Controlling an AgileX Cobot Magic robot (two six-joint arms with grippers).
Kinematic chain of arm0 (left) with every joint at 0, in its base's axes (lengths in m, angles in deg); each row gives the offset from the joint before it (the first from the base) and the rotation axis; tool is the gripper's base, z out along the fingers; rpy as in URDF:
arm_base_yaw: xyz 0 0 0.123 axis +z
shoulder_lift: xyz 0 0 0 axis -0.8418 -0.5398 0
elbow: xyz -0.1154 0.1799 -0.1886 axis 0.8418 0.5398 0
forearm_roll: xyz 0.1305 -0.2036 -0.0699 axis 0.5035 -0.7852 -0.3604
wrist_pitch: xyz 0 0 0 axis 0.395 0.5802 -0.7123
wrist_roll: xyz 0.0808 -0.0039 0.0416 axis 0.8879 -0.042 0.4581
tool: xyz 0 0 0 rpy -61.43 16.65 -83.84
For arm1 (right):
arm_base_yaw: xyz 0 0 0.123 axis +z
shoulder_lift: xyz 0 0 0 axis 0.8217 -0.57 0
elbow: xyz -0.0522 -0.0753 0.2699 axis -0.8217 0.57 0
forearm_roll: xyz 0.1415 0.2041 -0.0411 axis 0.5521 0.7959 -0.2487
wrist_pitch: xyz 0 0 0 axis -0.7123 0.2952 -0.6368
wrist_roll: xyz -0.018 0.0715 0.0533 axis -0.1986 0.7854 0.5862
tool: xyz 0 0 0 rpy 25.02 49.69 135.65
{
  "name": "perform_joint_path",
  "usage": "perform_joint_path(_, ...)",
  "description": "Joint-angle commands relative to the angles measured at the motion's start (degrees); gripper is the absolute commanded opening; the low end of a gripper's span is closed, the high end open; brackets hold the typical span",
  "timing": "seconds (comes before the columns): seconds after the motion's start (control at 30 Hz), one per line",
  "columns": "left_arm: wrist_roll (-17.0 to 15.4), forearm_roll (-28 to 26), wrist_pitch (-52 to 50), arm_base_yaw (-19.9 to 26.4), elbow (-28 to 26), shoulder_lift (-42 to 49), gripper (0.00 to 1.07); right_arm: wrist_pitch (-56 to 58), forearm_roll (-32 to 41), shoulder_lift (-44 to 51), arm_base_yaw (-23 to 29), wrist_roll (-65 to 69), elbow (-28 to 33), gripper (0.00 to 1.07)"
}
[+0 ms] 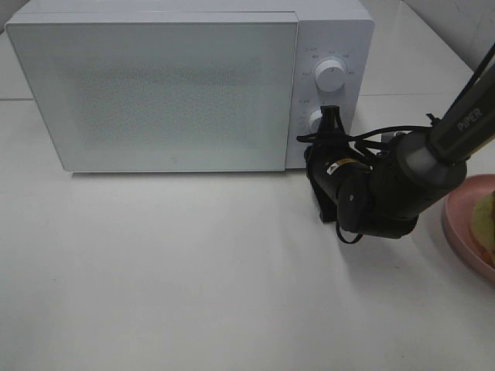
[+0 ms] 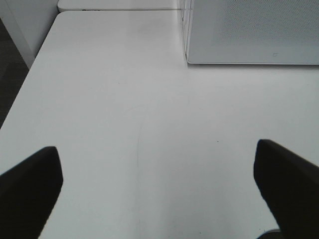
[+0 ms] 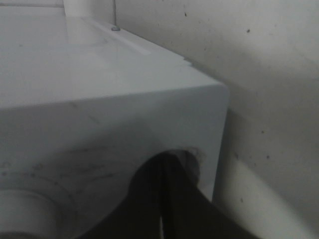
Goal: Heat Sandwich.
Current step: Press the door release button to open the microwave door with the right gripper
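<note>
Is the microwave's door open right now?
No, the microwave door sits flat and flush beside the control panel, with no gap showing.

The high camera looks steeply down on the desk (image 1: 193,278) from its front side, taking in the whole microwave (image 1: 155,85) and the right arm (image 1: 402,170). The left wrist camera sits low and well back, facing along the desk toward the microwave's lower front corner. The right wrist camera is very close to the microwave's control-panel corner, beside a knob (image 3: 20,214). All three views share the microwave.
</note>
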Motion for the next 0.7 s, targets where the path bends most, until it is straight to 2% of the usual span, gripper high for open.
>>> perform_joint_path(0.03, 0.0, 0.1, -0.6, 0.1, 0.0, 1.1, 1.00, -13.5, -0.2, 0.7, -2.3, -1.8, -4.6, 0.00)
perform_joint_path(0.7, 0.0, 0.1, -0.6, 0.1, 0.0, 1.1, 1.00, -12.3, -0.6, 0.8, -2.3, -1.8, -4.3, 0.00)
